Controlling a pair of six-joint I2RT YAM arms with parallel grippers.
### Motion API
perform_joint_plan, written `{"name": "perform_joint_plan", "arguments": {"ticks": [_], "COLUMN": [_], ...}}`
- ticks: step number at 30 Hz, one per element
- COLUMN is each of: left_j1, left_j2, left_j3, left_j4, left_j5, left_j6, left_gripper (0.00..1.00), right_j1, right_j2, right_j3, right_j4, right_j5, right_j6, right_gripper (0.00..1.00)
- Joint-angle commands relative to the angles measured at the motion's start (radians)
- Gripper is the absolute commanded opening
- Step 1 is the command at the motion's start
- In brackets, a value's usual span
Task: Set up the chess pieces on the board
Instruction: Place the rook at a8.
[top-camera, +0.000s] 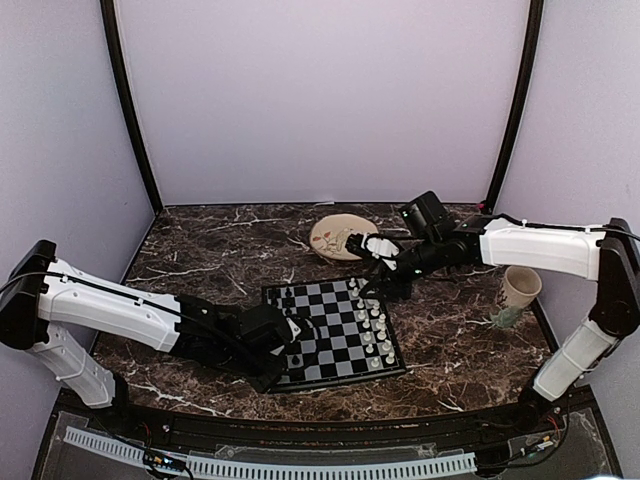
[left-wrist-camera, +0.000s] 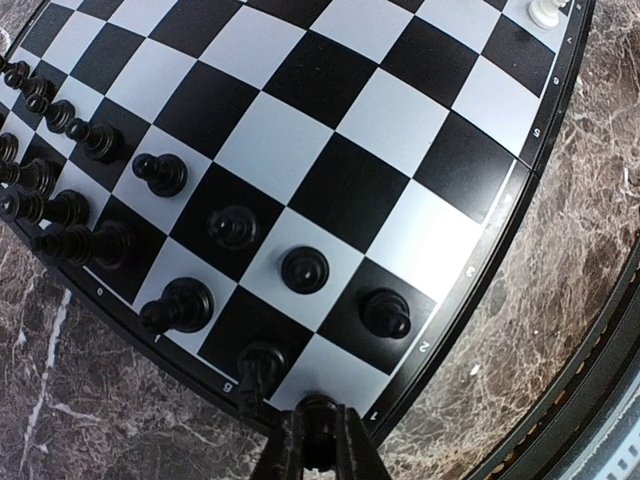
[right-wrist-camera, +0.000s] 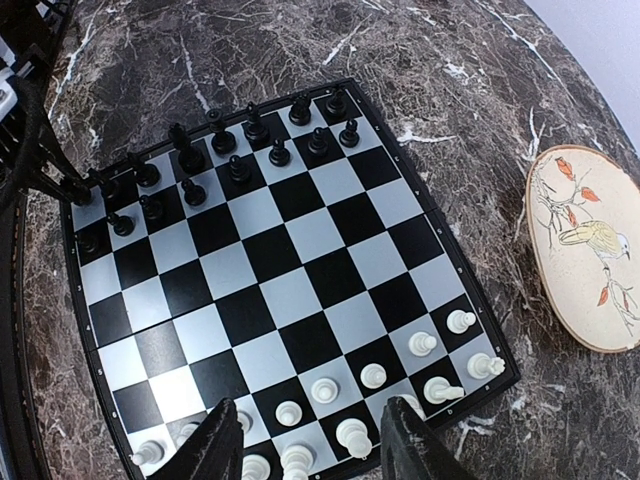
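Board (top-camera: 330, 325): lying flat at the middle of the worktop (top-camera: 220, 250), between the two arms, turned slightly askew to the worktop's near edge.

Black pieces (right-wrist-camera: 255, 128): standing in two ranks along the board's left edge, all upright as far as the views are showing. White pieces (right-wrist-camera: 372, 375): standing in two ranks along the opposite, right edge. The squares between the two camps are lying bare.

Left jaws: reaching down at the board's near left corner, at the end of the black ranks. They are clenching a single black piece (left-wrist-camera: 318, 408), which is sitting at the corner by the border; whether its base is touching the board cannot be told.

Right jaws: hanging released and wide above the white ranks, gripping nothing, with white pieces showing below and between them.

Plate (top-camera: 342, 238): resting just beyond the board's far right corner, apart from it. Cup (top-camera: 518, 292): standing upright near the worktop's right edge, well apart from the board.
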Motion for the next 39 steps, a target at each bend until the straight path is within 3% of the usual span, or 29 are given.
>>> {"name": "perform_joint_plan", "arguments": {"ticks": [1,19,26,33,39], "left_j1": [-0.003,-0.003,-0.003,-0.003,0.006], "left_j2": [-0.002,0.022,0.012,-0.047,-0.147], "left_j3": [-0.017,-0.014,-0.01,0.03,0.136], "left_j4": [0.019,0.028,0.015,-0.044,-0.095], "left_j5": [-0.019,-0.026,-0.032,-0.055,-0.08], "left_j6": [-0.009,0.002,-0.005,0.002,0.102], "left_gripper": [0.04,0.04,0.19,0.25,0.3], "right_j1": [-0.002,-0.003,-0.003,-0.004,-0.072], "right_j2": [0.018,0.019,0.021,0.011,-0.051], "right_j3": [-0.005,-0.006,-0.002,0.018,0.109], "right_j4": [0.018,0.015,0.012,-0.001,-0.069], "right_j5": [-0.012,-0.007,-0.01,0.0,0.018], "right_j6": [-0.004,-0.006,-0.006,0.002,0.025], "right_gripper": [0.47,0.47,0.47,0.48,0.48]}}
